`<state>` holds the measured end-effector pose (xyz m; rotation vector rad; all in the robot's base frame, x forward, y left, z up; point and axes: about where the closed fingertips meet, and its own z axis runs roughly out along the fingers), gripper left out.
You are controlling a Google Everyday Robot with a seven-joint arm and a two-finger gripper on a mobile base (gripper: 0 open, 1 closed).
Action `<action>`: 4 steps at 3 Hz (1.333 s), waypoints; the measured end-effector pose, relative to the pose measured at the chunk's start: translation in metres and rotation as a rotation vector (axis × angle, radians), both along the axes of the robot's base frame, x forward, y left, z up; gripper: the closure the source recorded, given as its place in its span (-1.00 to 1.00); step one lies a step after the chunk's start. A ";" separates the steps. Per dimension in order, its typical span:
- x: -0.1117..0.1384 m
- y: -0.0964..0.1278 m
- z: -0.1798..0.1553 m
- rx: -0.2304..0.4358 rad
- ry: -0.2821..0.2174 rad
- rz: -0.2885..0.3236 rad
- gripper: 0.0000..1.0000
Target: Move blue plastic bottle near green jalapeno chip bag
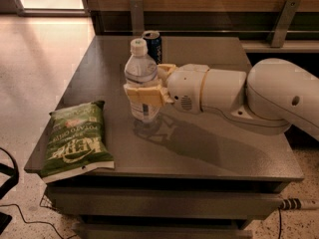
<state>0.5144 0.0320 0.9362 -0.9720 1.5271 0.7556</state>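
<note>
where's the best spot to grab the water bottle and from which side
Take the blue plastic bottle round its labelled middle, level from the view's right, as the gripper holds it now, jaws shut: it is upright and round, with the soda can close behind.
</note>
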 end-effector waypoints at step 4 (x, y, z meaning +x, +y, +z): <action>0.000 0.018 -0.003 0.017 -0.018 -0.053 -0.41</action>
